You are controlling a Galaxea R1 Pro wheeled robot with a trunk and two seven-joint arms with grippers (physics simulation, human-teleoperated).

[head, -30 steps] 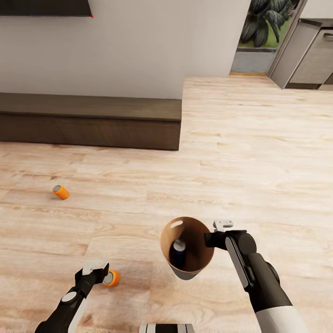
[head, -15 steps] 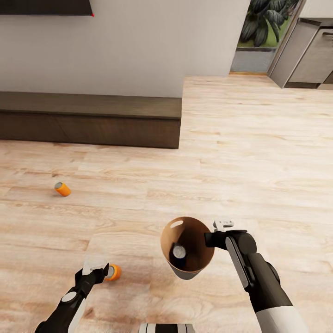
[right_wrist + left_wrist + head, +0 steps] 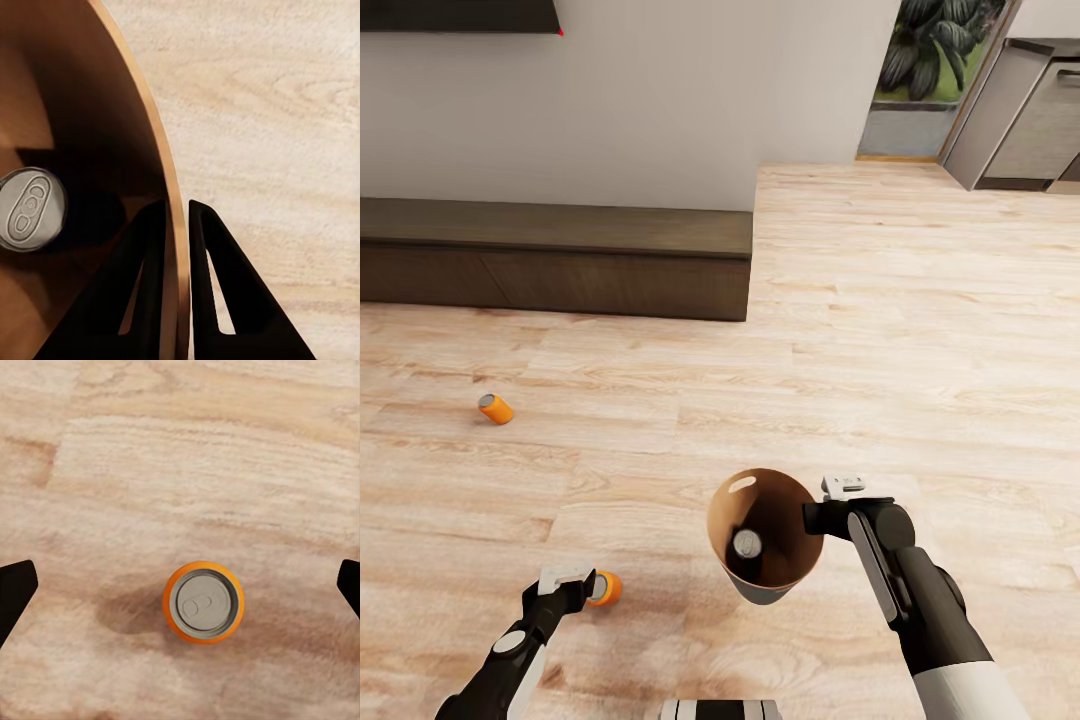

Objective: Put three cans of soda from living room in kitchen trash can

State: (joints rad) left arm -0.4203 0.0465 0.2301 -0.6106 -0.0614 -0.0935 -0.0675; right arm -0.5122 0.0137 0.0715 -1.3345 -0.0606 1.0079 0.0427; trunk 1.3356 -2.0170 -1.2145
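Right gripper pinches the rim of the tash can, held off the floor so cans go in here; 1 can already inside. Left gripper spread wide, centred over upright can, ready to descend. 3rd can lies well apart, nearer the cabinet.

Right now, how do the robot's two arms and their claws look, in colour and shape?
Both arms are glossy black near the wrist. The right arm turns white toward the elbow and carries a pale grey strip along its forearm, with a small white block at the wrist. The left arm shows a round grey joint cap. The left claw has a white top. The right claw has slim black tapering fingers with slotted openings.
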